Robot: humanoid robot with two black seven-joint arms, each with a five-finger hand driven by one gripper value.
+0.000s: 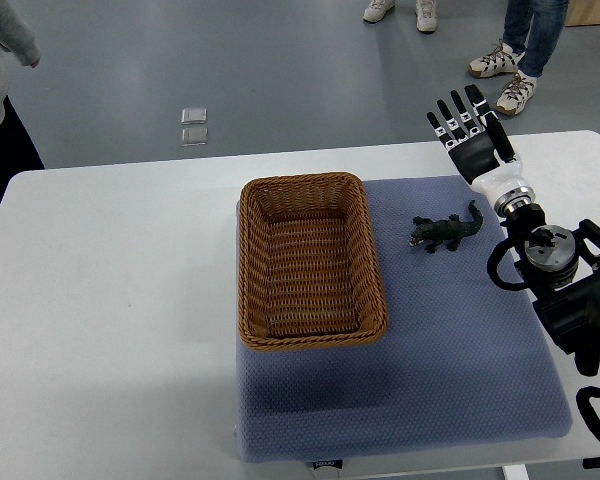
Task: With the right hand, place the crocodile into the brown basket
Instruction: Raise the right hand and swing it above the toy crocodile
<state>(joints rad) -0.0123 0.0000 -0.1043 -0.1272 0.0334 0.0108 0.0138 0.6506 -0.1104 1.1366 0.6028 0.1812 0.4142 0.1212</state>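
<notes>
I see my right robot hand released, fingers straight and spread, holding nothing, raised over the far edge of the desk. The crocodile lies on the blue mat, nearer to me than the robot hand and apart from it. The brown basket sits further to the left than the crocodile.

White table, blue mat on it, grey floor.

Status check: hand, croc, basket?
Right hand open, holding nothing. Crocodile on blue mat, right of brown basket. Nothing between them.
</notes>
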